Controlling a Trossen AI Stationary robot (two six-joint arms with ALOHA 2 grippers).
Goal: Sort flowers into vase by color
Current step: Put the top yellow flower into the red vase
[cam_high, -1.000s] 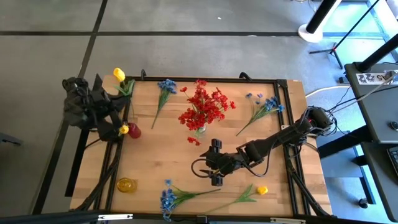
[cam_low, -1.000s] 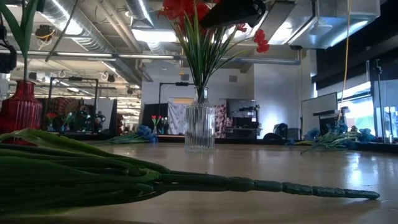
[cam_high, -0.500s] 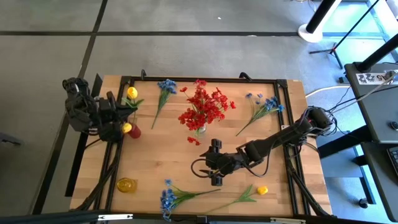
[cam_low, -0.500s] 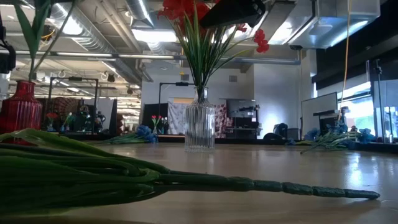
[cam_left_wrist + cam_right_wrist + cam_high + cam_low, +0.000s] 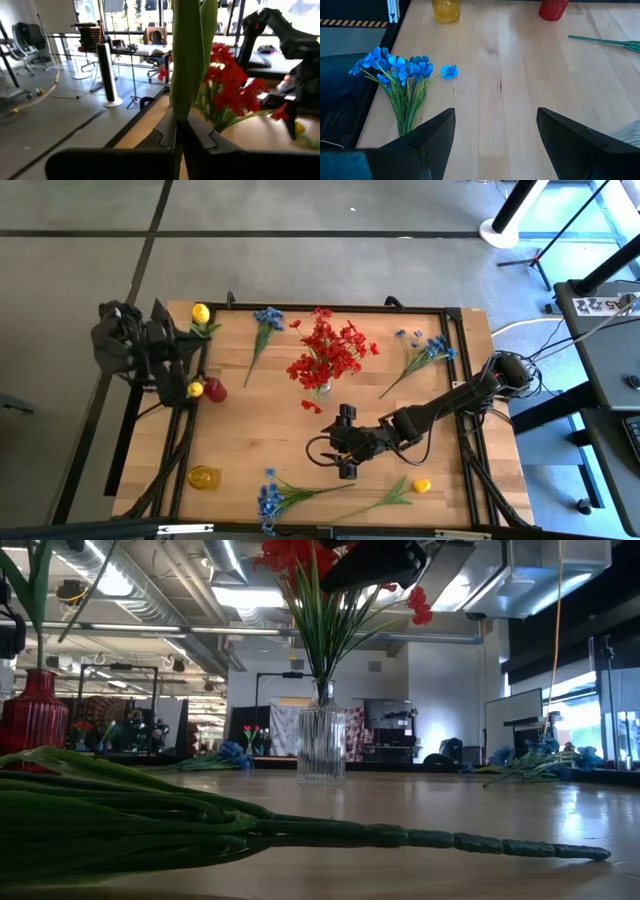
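Yellow flower (image 5: 201, 313) clamped in left gripper (image 5: 177, 131) above table's (image 5: 260, 420) far-left corner, right gripper (image 5: 495, 135) spread wide mid-table

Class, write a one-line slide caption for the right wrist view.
Open right gripper above the table, blue flowers lying beside it, yellow vase and red vase beyond.

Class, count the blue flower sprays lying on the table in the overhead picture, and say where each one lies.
3: one blue spray at the far edge left of the red bouquet, one far right, one at the near edge. None seems hidden.
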